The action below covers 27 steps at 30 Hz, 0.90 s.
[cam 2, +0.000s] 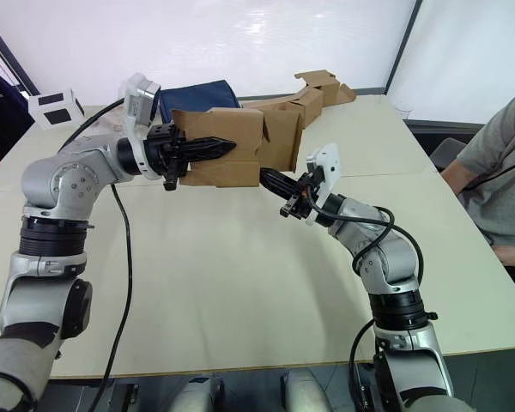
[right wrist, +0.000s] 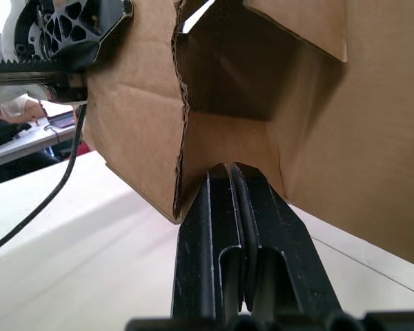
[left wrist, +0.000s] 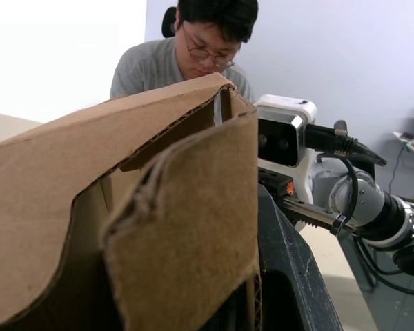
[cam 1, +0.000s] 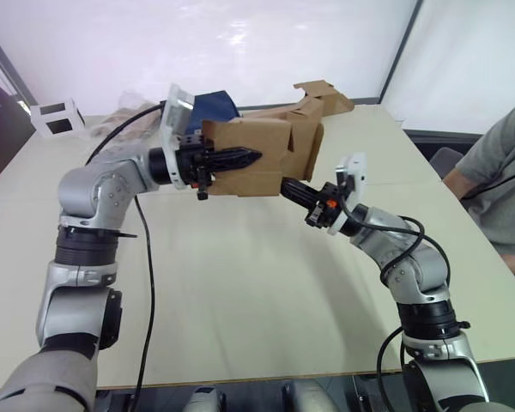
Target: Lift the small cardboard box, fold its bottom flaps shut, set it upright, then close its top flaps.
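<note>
- Nearest the head camera, the front edge of the table (cam 1: pixel 240 343) runs across the bottom of the view; from it a wide bare stretch of pale top reaches back between the two arms
- right gripper (cam 2: pixel 268 178) reaches up from that open stretch, its two black fingers pressed together with no gap, as the right wrist view shows; their tips sit at the lower right corner of the small cardboard box (cam 1: pixel 257 157), at the rim of its open end, touching or just short of the cardboard, I cannot tell which
- left gripper (cam 1: pixel 245 157) comes in level from the left; its fingers lie flat across the box's front panel, clamped on that wall; the left wrist view shows one black finger against the cardboard's outer face; the other finger is hidden by the board
- the small cardboard box is held in the air well above the table, over its middle-to-far part, turned on its side with the open flapped end toward the right gripper; its flaps stand loose and apart
- behind the box, a dark blue bag (cam 2: pixel 197 93) lies near the far edge, and a long strip of brown cardboard (cam 2: pixel 313 90) runs toward the far right corner; a white box with black windows (cam 2: pixel 56 107) stands at the far left corner, well apart from both arms
- a person in grey (cam 1: pixel 506 180) sits just beyond the table's right edge.
</note>
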Motion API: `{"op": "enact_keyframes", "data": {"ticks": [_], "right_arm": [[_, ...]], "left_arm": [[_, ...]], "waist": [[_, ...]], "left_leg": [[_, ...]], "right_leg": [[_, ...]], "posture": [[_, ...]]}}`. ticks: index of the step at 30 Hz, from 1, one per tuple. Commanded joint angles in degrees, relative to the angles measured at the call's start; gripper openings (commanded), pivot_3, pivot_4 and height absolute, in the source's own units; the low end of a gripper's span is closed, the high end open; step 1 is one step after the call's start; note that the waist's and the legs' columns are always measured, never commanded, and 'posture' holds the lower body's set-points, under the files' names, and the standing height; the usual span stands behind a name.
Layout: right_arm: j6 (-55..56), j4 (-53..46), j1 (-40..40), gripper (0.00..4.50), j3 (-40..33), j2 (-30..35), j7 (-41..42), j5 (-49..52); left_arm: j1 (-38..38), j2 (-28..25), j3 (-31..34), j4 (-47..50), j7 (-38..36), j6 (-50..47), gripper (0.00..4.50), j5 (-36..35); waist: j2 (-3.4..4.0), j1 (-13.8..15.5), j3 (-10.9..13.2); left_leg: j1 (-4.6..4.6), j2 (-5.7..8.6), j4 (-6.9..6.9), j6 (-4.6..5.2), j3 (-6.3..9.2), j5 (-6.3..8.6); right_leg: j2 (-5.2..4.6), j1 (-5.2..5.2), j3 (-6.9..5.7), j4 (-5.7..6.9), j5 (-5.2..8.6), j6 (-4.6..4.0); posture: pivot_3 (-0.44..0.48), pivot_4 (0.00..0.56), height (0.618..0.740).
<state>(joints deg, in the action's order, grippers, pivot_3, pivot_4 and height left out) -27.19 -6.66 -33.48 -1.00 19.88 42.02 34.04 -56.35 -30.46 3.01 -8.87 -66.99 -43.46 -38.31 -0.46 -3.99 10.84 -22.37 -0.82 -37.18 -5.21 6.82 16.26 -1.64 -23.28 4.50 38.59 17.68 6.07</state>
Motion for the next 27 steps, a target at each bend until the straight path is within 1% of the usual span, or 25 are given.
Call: {"op": "enact_keyframes", "data": {"ticks": [1,3,7,10,12,18,21,23,25,27], "right_arm": [[0.4,-2.4,-1.6,0.03,-1.0,0.5,0.9,0.9],[-0.7,-3.6,-1.3,0.03,-2.9,2.2,1.4,2.3],[-6.2,-6.5,-0.1,0.03,-9.3,6.3,2.4,10.7],[-7.7,-6.1,-0.5,0.03,-16.9,5.9,-1.5,18.0],[-7.3,-4.8,-0.5,0.03,-19.5,6.6,-3.2,18.4],[2.0,6.0,-3.0,0.03,-17.1,6.9,-7.2,5.5],[4.5,10.6,-4.7,0.03,-14.0,6.4,-6.3,1.4],[8.1,17.3,-8.3,0.03,-9.5,5.3,-6.1,-4.5],[9.6,20.9,-11.0,0.03,-7.5,3.7,-4.9,-6.1],[9.8,21.7,-12.1,0.03,-6.8,2.4,-3.2,-5.7]], "left_arm": [[-0.4,-0.2,1.5,1.4,0.7,1.7,0.00,-0.3],[-0.9,-0.5,2.0,1.0,0.9,1.4,0.00,-0.5],[-2.4,-1.5,2.3,-0.3,0.0,0.5,0.00,-1.1],[-3.3,-2.3,2.6,-0.8,-0.8,-0.3,0.00,-1.7],[-3.6,-2.6,3.0,-1.1,-1.0,-0.7,0.00,-2.1],[-3.4,-2.9,4.0,-0.7,-0.9,-2.5,0.00,-4.0],[-2.9,-2.8,4.0,-0.2,-0.9,-3.0,0.00,-4.5],[-2.3,-2.8,4.2,0.6,-0.5,-3.2,0.00,-4.9],[-2.0,-3.0,4.6,1.0,-0.4,-3.8,0.00,-5.5],[-2.0,-3.2,4.7,1.0,-0.6,-4.1,0.00,-5.7]], "waist": [[0.00,0.0,0.0],[0.00,0.0,0.0],[0.00,0.2,0.0],[0.00,0.0,0.0],[0.00,0.0,0.0],[0.00,0.0,0.0],[0.01,-0.1,0.0],[0.01,-0.3,0.0],[0.01,-0.6,0.0],[0.01,-0.6,0.0]], "left_leg": [[0.00,0.00,0.00,0.01,0.00,0.00],[0.00,0.00,0.00,0.01,0.00,0.00],[-0.02,0.01,0.00,0.04,0.00,0.02],[-0.01,0.01,-0.01,0.09,0.01,0.05],[0.00,0.00,0.01,0.10,0.01,0.05],[0.02,0.00,0.01,0.11,-0.01,0.06],[0.02,0.01,0.02,0.10,-0.02,0.05],[0.01,0.00,0.03,0.05,-0.03,0.03],[0.03,0.00,0.01,-0.02,-0.08,-0.02],[0.03,-0.02,0.04,-0.27,-0.06,-0.15]], "right_leg": [[0.00,0.00,0.00,0.00,0.00,0.00],[0.00,0.00,0.00,0.00,0.00,0.00],[-0.03,0.01,0.00,-0.02,0.00,0.00],[-0.02,0.01,-0.01,0.00,0.00,0.00],[0.00,0.01,-0.01,0.01,0.00,0.00],[0.00,0.01,0.00,0.02,0.00,0.00],[0.01,-0.01,0.01,0.03,0.00,0.00],[0.01,-0.03,0.02,0.02,0.00,0.00],[0.01,-0.05,0.06,0.07,0.00,0.00],[0.04,-0.07,0.06,0.08,0.00,-0.01]], "posture": [[0.000,0.150,0.740],[0.000,0.150,0.740],[0.000,0.150,0.740],[0.000,0.150,0.740],[0.000,0.150,0.740],[0.000,0.150,0.740],[0.000,0.150,0.740],[0.000,0.150,0.740],[0.000,0.150,0.740],[0.000,0.150,0.740]]}}
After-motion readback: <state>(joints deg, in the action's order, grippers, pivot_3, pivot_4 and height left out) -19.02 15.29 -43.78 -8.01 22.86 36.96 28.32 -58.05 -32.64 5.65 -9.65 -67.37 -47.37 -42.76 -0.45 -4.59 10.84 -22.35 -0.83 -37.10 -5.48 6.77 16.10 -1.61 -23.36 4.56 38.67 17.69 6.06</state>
